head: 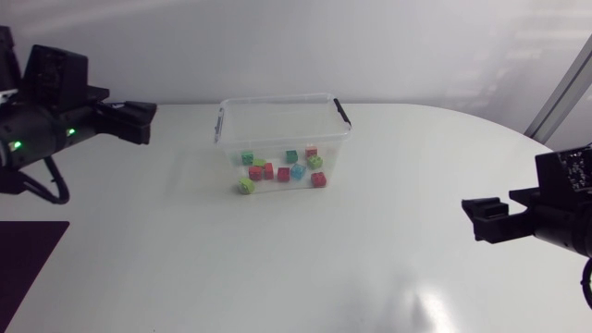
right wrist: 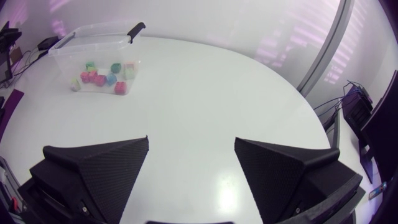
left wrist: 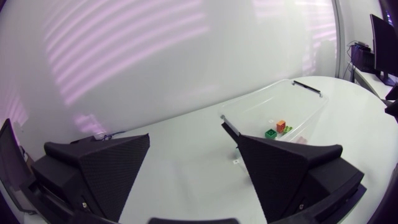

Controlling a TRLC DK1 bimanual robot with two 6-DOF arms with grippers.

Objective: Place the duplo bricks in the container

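Note:
A clear plastic container [head: 222, 118] with black handle clips stands at the middle back of the white table. Several duplo bricks lie inside it, red [head: 268, 171], green [head: 247, 157] and light blue [head: 298, 171] among them. My left gripper [head: 141, 120] hangs open and empty to the container's left, well apart from it. In the left wrist view the left gripper [left wrist: 193, 168] has the container [left wrist: 249, 106] ahead of its fingers, with an orange brick [left wrist: 281, 126] showing inside. My right gripper [head: 479, 220] is open and empty over the table's right side; the right gripper [right wrist: 191, 165] faces the distant container [right wrist: 68, 38].
The table's curved right edge [head: 518, 134] runs close to my right arm. A dark panel [head: 23, 268] lies at the front left corner.

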